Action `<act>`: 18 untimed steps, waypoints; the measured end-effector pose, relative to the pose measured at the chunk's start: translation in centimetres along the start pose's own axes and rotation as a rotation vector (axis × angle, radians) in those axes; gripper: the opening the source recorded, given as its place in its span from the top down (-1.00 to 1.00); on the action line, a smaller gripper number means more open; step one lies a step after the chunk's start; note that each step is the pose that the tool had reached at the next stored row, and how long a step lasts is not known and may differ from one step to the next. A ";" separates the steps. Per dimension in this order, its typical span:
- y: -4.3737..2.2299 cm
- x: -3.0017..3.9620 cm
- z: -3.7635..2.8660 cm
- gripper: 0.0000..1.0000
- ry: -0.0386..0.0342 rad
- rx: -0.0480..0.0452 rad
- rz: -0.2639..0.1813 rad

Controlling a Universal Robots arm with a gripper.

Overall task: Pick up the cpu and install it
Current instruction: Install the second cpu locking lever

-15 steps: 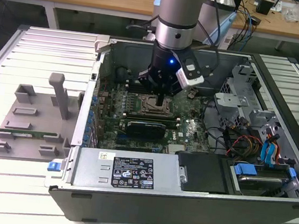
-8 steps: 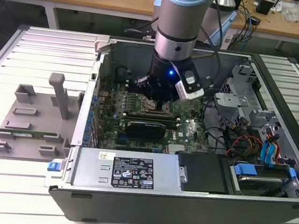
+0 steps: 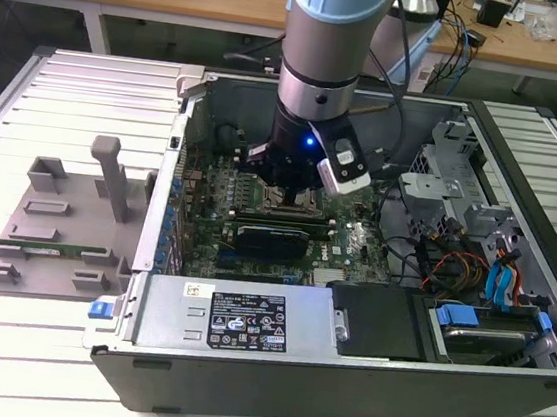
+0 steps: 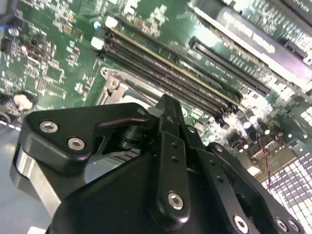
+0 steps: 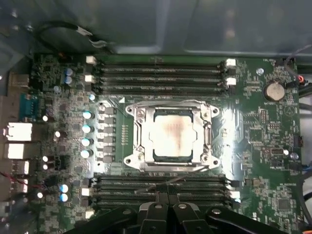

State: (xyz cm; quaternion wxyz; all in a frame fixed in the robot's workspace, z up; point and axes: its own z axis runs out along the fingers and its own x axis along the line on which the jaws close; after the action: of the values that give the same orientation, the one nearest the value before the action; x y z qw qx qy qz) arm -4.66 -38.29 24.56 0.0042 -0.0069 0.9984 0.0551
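Claw (image 5: 168,207) poised at 6 o'clock of the cpu (image 5: 170,137), fingers apparently closed and empty, the cpu lying seated in the socket frame (image 5: 140,141); seating should be judged flush before any clamping.

My arm (image 3: 323,42) came straight down from above, and its round wrist pointed down too. A small blue light shone on the wrist. My gripper (image 3: 290,192) hung low at the end of it. In the second wrist view I saw the black gripper (image 4: 168,109) up close, with its fingers (image 4: 168,146) pressed together into one thin tip. In the first wrist view the fingers (image 5: 168,200) were also together.
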 end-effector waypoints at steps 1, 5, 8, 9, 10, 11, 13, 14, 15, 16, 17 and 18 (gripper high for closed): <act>-0.01 0.11 0.01 0.79 -0.0001 -0.0047 0.000; -0.11 0.52 0.27 0.79 -0.0001 -0.0076 0.000; -0.16 0.70 0.69 0.79 -0.0001 -0.0077 0.000; -0.16 0.72 0.77 0.79 -0.0001 -0.0078 0.000; -0.17 0.80 0.88 0.79 -0.0002 -0.0078 0.000; -0.19 0.89 0.97 0.79 -0.0001 -0.0076 0.000; -0.19 0.96 1.03 0.79 -0.0001 -0.0076 0.000; -0.19 1.02 1.06 0.79 -0.0001 -0.0076 0.000; -0.20 1.08 1.10 0.79 -0.0002 -0.0077 0.000; -0.20 1.13 1.13 0.79 -0.0002 -0.0078 0.000; -0.20 1.29 1.21 0.79 -0.0001 -0.0077 0.000; -0.22 1.54 1.33 0.79 -0.0001 -0.0077 0.000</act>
State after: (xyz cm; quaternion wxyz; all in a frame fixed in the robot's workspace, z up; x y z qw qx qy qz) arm -6.19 -38.38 23.20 0.0042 -0.0069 0.9982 0.0590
